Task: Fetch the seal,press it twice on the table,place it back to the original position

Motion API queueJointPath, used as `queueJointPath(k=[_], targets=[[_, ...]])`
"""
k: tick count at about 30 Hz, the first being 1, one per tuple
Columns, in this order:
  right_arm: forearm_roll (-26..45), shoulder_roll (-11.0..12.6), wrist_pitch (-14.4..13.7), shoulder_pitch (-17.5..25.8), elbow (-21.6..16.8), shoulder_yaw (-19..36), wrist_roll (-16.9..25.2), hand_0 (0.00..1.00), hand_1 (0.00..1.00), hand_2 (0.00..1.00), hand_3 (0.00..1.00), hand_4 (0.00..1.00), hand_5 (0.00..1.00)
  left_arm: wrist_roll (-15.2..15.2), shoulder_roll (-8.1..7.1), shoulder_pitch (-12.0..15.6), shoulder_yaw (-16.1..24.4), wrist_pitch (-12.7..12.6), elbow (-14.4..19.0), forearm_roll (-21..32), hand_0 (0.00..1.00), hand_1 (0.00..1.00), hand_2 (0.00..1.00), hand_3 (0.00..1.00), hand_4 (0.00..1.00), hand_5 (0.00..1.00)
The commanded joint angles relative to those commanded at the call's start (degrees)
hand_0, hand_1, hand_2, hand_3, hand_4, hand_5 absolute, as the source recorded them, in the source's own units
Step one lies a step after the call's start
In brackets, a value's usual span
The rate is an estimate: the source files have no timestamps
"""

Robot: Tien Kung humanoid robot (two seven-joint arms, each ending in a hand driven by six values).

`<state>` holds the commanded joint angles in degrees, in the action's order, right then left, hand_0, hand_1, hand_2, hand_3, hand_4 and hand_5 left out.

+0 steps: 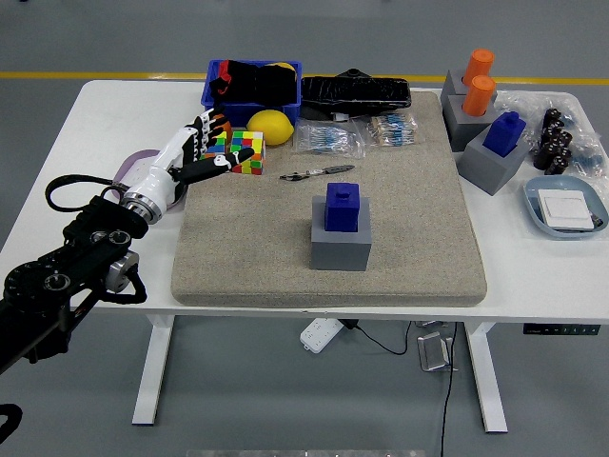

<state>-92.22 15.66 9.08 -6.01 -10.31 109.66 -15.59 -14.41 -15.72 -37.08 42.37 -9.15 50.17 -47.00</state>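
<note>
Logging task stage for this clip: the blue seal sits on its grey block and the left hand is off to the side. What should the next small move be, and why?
Probably none beyond easing the arm on to rest. The blue seal stands upright on its grey block, and the left hand is empty, fingers spread, over the mat's left edge by the Rubik's cubes. The task looks finished.

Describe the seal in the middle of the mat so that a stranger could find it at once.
On the beige mat covering the white table, one grey block stands alone near the centre. The blue seal sits on top of it. The other blue seal stands at the mat's right edge, beside the orange ones.
</note>
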Motion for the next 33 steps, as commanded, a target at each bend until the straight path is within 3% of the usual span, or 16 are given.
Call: queueJointPath(k=[5, 12, 19, 33], targets=[[-0.08, 0.38, -0.07, 0.19, 0.0, 0.27, 0.11, 0.89, 0.751, 0.729, 0.754, 0.875, 0.55, 0.14, -1.98, 2.88, 4.65, -1.38, -0.37, -0.73, 0.966, 0.977, 0.95, 0.961, 0.998, 0.335], [-0.21, 0.67, -0.16, 0.21, 0.0, 0.6, 0.01, 0.89, 0.751, 0.728, 0.754, 0.874, 0.552, 0.31, -1.4, 6.08, 12.29, -1.68, -1.31, -2.4, 0.954, 0.956, 0.93, 0.948, 0.998, 0.301], [0.6, 0.97, -0.23, -0.05, 0.0, -0.1, 0.15, 0.888, 0.751, 0.728, 0.754, 0.873, 0.55, 0.63, -1.25, 7.01, 14.03, -1.78, -1.62, -3.1, 0.947, 0.939, 0.916, 0.934, 0.964, 0.238], [0.8, 1.39, -0.37, -0.27, 0.0, -0.29, 0.13, 0.888, 0.75, 0.729, 0.753, 0.873, 0.551, 1.16, -1.53, 7.94, 16.25, -2.01, -1.59, -3.79, 0.947, 0.933, 0.908, 0.929, 0.951, 0.22]])
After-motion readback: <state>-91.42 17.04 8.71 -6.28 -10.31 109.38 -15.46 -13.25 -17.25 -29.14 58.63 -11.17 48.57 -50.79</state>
